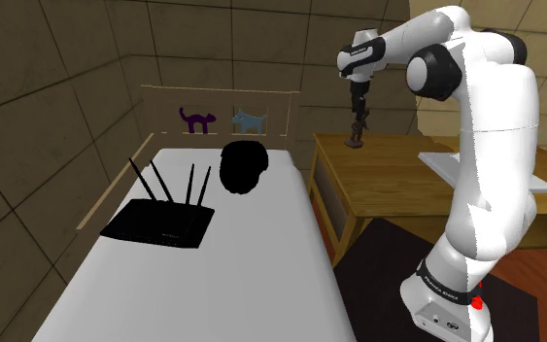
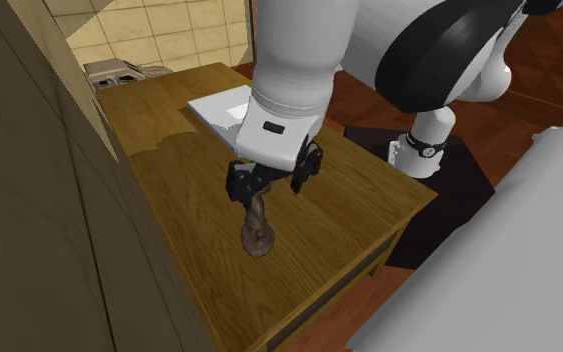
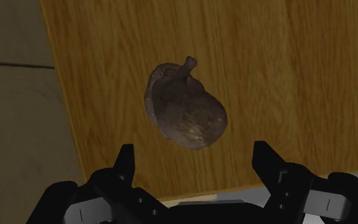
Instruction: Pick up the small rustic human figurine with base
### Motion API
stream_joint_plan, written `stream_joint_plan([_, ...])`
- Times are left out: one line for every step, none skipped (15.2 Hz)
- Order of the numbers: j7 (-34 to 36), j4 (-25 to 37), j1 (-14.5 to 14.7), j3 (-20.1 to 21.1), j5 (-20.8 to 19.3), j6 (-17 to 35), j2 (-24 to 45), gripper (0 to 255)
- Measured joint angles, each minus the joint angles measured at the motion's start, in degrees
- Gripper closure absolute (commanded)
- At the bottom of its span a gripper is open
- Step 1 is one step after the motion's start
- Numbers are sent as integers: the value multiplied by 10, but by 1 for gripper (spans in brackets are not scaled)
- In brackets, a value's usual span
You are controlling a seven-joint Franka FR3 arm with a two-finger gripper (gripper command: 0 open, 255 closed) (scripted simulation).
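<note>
The small brown human figurine (image 1: pixel 357 136) stands upright on its round base near the far corner of a wooden table (image 1: pixel 397 180). From the second exterior view, the figurine (image 2: pixel 258 232) sits close to the table's (image 2: pixel 169 170) wall-side edge. My black gripper (image 1: pixel 358 115) hangs straight above it, and its tips (image 2: pixel 256 190) reach down around the figure's upper part. Looking along the hand, the figurine (image 3: pixel 185 113) lies between and beyond the two spread fingers of the gripper (image 3: pixel 194 149). Neither finger touches it; the gripper is open.
A white flat slab (image 1: pixel 475 170) lies on the table nearer my stand (image 1: pixel 451 306). A wall (image 2: pixel 39 200) runs close along the table's far side. Beside the table is a white bed (image 1: pixel 242 282) carrying a black router (image 1: pixel 159 223) and a black rounded object (image 1: pixel 244 167).
</note>
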Motion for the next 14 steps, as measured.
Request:
stream_joint_plan([-13,30,-12,4,10,-6,25,0])
stream_joint_plan([-20,42,-19,6,15,-6,37,0])
stream_joint_plan([-24,45,-21,7,17,-4,42,0])
stream_joint_plan([-24,44,-22,9,19,1,47,0])
stream_joint_plan([-25,42,-23,10,21,7,51,0])
stream_joint_plan([-24,35,-22,10,21,14,52,0])
stream_joint_plan([-24,29,-22,11,21,21,53,0])
stream_joint_plan([-25,25,-23,11,23,28,56,0])
stream_joint_plan([-24,22,-22,12,23,32,58,0])
stream_joint_plan([-24,19,-22,12,24,36,58,255])
stream_joint_plan([-24,18,-22,12,24,37,58,255])
stream_joint_plan([-24,17,-22,12,24,38,58,255])
stream_joint_plan([-24,17,-22,12,24,38,58,255])
stream_joint_plan([-24,17,-22,12,24,39,58,255])
